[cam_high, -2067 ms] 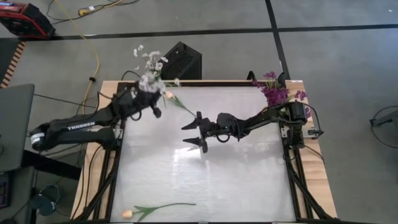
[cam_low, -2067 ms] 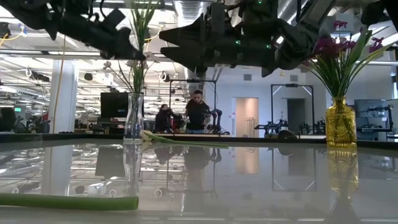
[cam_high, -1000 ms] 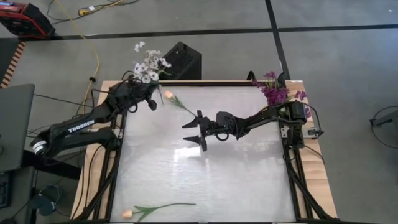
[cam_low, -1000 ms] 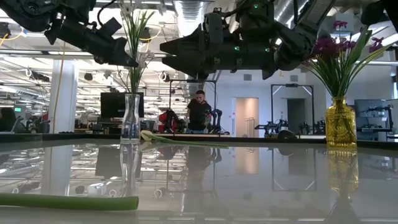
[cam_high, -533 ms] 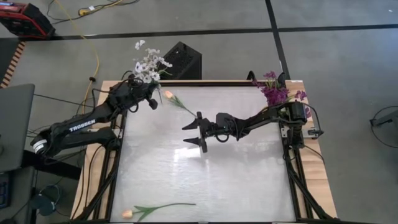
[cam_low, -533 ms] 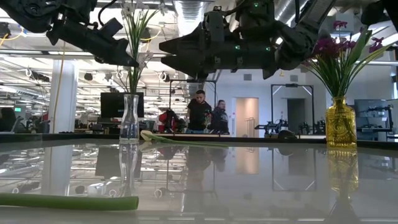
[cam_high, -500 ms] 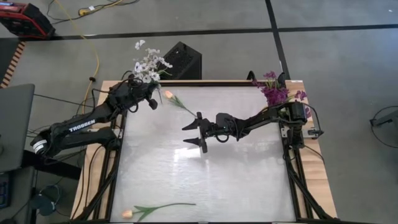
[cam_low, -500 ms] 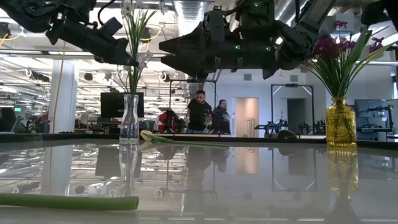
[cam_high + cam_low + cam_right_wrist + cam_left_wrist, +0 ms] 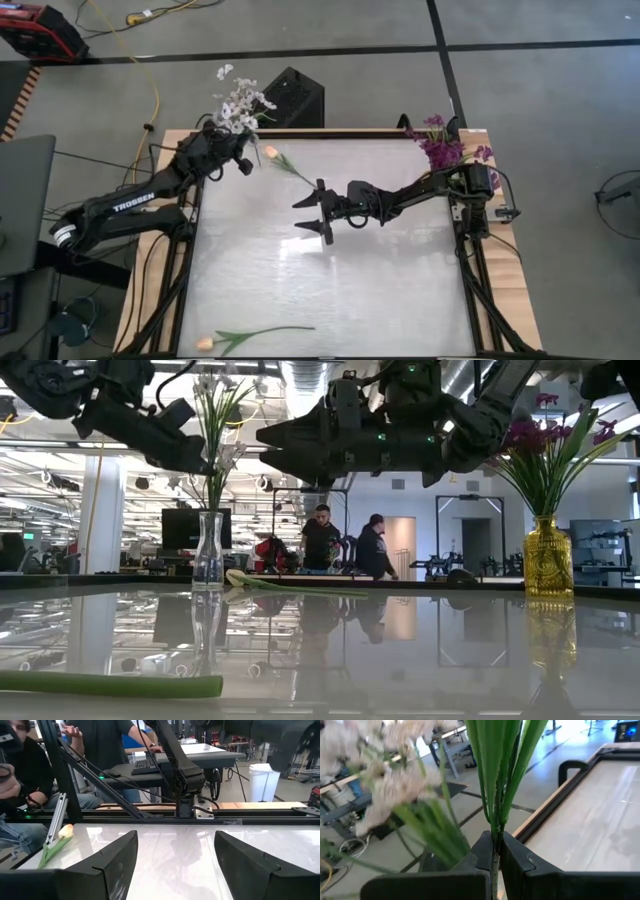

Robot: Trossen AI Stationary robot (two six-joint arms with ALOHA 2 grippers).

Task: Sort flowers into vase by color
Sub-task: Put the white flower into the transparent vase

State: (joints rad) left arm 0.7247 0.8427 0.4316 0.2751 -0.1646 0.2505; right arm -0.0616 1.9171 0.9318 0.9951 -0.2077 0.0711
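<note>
Left pincer (image 9: pixel 495 851) clamping stems (image 9: pixel 496 775), blossoms (image 9: pixel 385 780) blurred

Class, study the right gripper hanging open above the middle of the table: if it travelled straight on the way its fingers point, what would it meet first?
The right gripper points toward the table's left side. Nothing stands close ahead; its wrist view shows bare table, then the left edge rail. The tulip lies off to one side, probably missed, though depth is unclear.
</note>
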